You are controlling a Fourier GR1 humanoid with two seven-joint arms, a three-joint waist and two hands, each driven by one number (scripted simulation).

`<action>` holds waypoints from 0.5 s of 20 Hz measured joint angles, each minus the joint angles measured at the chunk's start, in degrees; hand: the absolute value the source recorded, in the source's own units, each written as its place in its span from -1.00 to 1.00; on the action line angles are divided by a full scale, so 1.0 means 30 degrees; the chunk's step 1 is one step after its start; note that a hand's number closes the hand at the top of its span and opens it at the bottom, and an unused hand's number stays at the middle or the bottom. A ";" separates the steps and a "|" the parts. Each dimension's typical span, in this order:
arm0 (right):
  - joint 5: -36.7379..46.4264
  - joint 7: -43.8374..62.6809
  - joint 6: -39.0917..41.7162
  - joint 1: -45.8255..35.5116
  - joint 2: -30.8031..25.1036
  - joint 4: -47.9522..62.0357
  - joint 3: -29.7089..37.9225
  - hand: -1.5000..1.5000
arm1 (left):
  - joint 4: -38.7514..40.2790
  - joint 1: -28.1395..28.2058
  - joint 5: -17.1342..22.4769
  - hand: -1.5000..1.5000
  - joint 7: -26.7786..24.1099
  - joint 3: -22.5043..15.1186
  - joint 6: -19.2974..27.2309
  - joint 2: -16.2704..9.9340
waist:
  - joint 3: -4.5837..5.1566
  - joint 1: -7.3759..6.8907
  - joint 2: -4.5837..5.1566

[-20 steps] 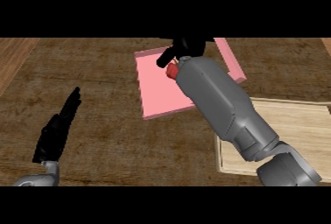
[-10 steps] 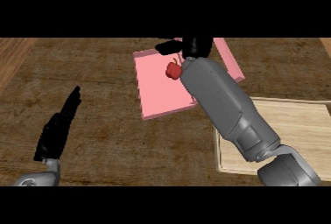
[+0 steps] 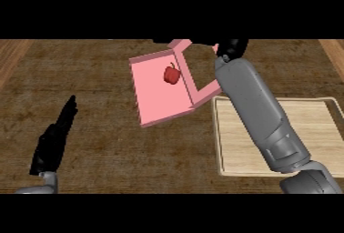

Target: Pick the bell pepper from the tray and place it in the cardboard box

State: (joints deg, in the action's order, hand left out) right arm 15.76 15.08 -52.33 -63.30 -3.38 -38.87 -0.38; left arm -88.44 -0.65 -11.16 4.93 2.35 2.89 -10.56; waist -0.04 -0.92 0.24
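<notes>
Right hand [image 3: 232, 47], grip unreadable at the top edge, sits right of the bell pepper [image 3: 172, 75] in the pink cardboard box.

A dark brown wooden counter [image 3: 134, 159] spans the view.

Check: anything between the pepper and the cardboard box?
No. The right forearm lies across the wooden tray, and the bell pepper is already inside the pink cardboard box; the box's open lid sits to the right of the pepper.

One head view only, looked steeply down at the desk [image 3: 101, 150] from above, fairly near, forearms entered from the lower edge.
</notes>
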 measured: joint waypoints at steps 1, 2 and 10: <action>-0.0055 0.0058 -0.0062 0.0348 -0.0180 -0.0470 0.0127 -1.00 | -0.0109 0.0087 -0.0001 0.00 0.0116 0.0043 0.0003 -0.0016 | -0.0002 0.0101 -0.0041; -0.0197 -0.0066 -0.0043 0.0841 -0.0515 -0.0967 0.0314 -1.00 | -0.0125 0.0244 0.0012 0.00 0.0043 0.0114 0.0001 -0.0047 | 0.0003 0.0181 -0.0071; -0.1423 0.0157 0.2055 0.6824 -0.3211 -0.8020 0.0673 -1.00 | -0.0488 0.0981 0.0211 0.00 -0.0086 0.0495 -0.0095 -0.0099 | 0.0010 0.0716 -0.0248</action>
State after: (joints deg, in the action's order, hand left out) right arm 11.49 15.55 -46.16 -42.83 -13.01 -62.93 1.64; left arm -89.91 2.30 -10.53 4.67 3.83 2.60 -10.86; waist -0.01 1.23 -0.50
